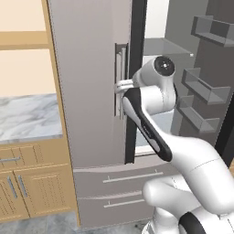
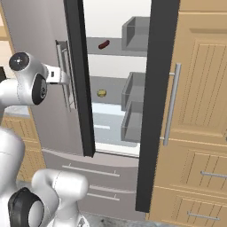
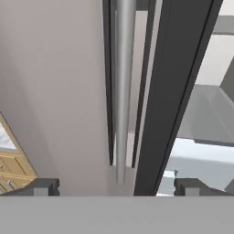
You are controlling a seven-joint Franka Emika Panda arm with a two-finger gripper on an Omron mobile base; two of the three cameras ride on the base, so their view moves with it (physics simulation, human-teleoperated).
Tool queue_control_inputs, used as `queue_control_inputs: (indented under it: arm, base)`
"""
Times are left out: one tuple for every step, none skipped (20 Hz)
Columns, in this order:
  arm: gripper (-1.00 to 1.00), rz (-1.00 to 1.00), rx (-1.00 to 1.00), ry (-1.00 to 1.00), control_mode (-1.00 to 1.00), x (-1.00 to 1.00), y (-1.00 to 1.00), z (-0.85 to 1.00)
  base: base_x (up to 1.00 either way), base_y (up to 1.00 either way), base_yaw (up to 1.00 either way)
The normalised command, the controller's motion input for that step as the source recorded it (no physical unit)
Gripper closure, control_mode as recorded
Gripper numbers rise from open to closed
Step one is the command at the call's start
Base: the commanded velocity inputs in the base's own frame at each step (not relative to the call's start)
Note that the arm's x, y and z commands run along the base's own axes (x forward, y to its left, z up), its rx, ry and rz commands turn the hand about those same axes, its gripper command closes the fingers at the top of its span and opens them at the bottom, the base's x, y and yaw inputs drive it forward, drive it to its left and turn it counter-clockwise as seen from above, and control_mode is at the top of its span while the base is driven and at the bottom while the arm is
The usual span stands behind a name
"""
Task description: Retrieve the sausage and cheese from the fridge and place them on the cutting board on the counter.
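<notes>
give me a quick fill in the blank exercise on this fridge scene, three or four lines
1. The right door of the fridge stands ____.
2. The sausage lies on the shelf ____ the one with the cheese.
3. The gripper has its jaws ____ around the left door's bar handle.

Missing words: open; above; open

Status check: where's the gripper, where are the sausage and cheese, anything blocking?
Gripper open, at left fridge door handle. Right door open; sausage on upper shelf, cheese on shelf below. Left door shut, partly covering the opening.
</notes>
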Motion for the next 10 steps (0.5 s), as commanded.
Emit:
queue_control_inputs:
  arm:
    - [-1.00,0.00,0.00,-0.07,-1.00,0.41,0.03,0.00]
    - [-1.00,0.00,0.00,-0.09,-1.00,0.37,0.00,-0.01]
    - [-1.00,0.00,0.00,-0.10,-1.00,0.31,0.00,-0.02]
    - [-1.00,-0.01,0.00,-0.11,-1.00,0.31,0.00,-0.04]
    - [-1.00,-0.01,0.00,-0.11,-1.00,0.35,0.00,-0.05]
    - [-1.00,-0.01,0.00,-0.10,-1.00,0.36,0.00,-0.08]
    - [-1.00,-0.02,0.00,-0.14,-1.00,0.36,0.00,-0.10]
    - [-1.00,-0.02,0.00,-0.16,-1.00,0.36,0.00,-0.14]
    - [-1.00,-0.02,0.00,-0.14,-1.00,0.34,0.00,-0.16]
    - [-1.00,-0.02,0.00,-0.12,-1.00,0.28,0.00,-0.19]
  base:
    - [0.00,0.00,0.00]
    - [0.00,0.00,0.00]
    - [0.00,0.00,0.00]
    - [0.00,0.00,0.00]
    - [0.00,0.00,0.00]
    - [0.00,0.00,0.00]
    - [0.00,0.00,0.00]
    - [0.00,0.00,0.00]
    - [0.00,0.00,0.00]
    - [0.00,0.00,0.00]
